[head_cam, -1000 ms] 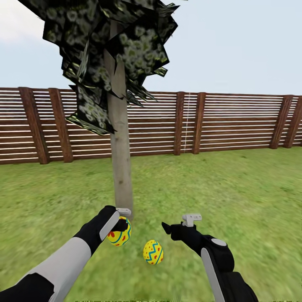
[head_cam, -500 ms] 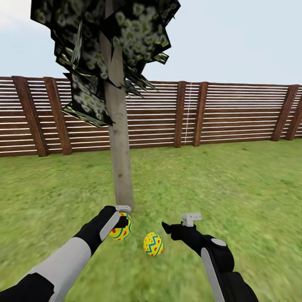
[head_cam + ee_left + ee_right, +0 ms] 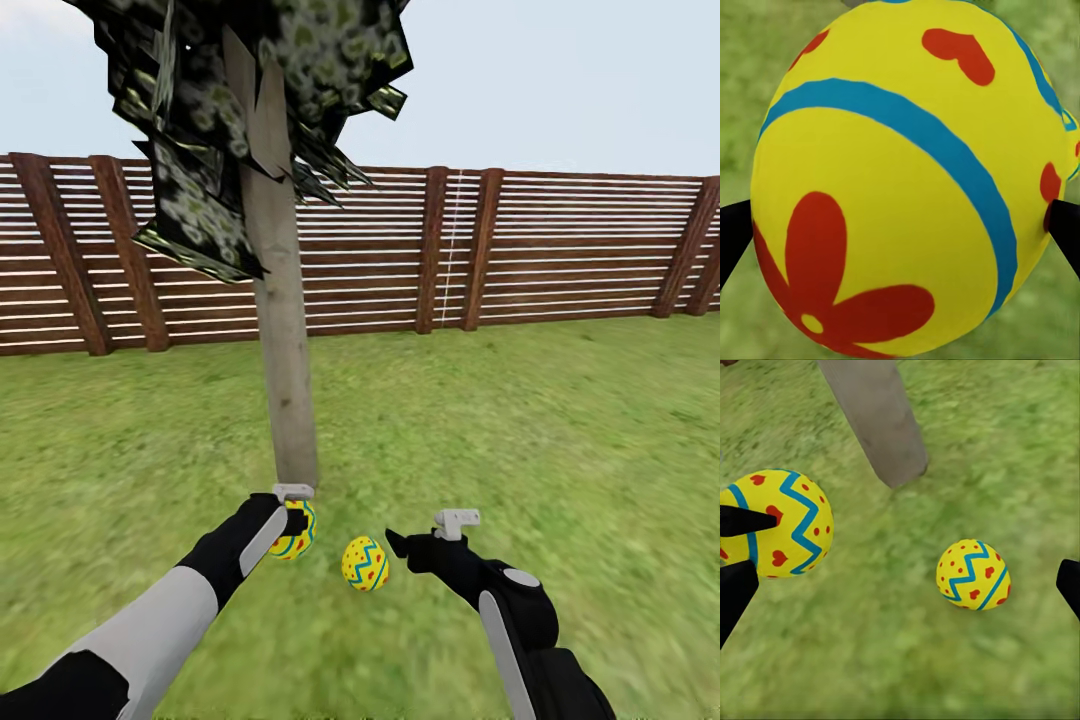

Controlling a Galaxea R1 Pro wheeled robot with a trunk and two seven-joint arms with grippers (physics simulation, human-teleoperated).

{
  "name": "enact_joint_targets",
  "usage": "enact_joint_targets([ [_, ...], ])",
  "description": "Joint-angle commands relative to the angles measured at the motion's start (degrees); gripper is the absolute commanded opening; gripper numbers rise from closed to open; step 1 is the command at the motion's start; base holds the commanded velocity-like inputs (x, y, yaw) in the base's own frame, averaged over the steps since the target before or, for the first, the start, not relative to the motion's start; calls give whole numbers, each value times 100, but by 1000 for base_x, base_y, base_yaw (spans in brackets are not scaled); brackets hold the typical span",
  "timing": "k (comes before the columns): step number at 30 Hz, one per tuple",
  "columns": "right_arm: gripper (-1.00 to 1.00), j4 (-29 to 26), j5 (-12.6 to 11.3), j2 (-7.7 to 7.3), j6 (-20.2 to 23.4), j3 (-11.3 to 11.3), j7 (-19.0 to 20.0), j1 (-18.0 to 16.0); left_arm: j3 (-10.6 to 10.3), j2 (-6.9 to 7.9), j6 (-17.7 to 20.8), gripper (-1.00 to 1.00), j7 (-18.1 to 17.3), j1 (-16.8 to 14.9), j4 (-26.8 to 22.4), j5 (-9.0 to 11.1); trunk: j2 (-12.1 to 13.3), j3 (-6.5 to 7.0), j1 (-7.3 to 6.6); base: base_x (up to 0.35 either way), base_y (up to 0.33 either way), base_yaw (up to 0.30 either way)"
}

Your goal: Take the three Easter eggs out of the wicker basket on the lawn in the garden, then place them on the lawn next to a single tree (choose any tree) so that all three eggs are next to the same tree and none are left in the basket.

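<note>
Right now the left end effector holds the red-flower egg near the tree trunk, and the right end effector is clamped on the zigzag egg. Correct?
Not quite. The right end effector is open and holds nothing; the zigzag egg lies on the lawn, as the head view shows. The left end effector does hold the red-flower egg by the tree trunk.

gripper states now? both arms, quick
Left end effector: shut on the glossy yellow egg with red flower and blue band.
Right end effector: open, empty.
</note>
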Motion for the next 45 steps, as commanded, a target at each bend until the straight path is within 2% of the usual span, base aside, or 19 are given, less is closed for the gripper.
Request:
enact_joint_targets([
  [1, 100, -6, -55, 2, 33, -3, -15, -3, -41, 4, -19, -100, 54, -5, -7, 59, -5, -29, 1, 0, 0, 0],
  [13, 100, -6, -55, 2, 34, 4, -15, -3, -75, 4, -82, -100, 60, 4, -15, 59, -21, -295, 32, 0, 0, 0],
  [20, 100, -6, -55, 2, 33, 8, -15, -3, -76, 1, -76, -100, 62, 4, -3, 59, -21, -295, 32, 23, 0, 0],
  [30, 100, -6, -55, 2, 36, 13, -15, -3, -80, -2, -76, -100, 63, 4, -7, 59, -21, -295, 32, 295, -20, 0],
  [37, 100, -6, -54, 2, 37, 9, -5, -3, -79, 4, -76, -100, 63, 4, -15, 59, -21, -295, 32, 53, -3, 0],
  [45, 100, -6, -51, 2, 36, 9, 2, -3, -100, 4, -231, -100, 62, 4, -8, 59, -31, -472, 53, 1, 0, 0],
])
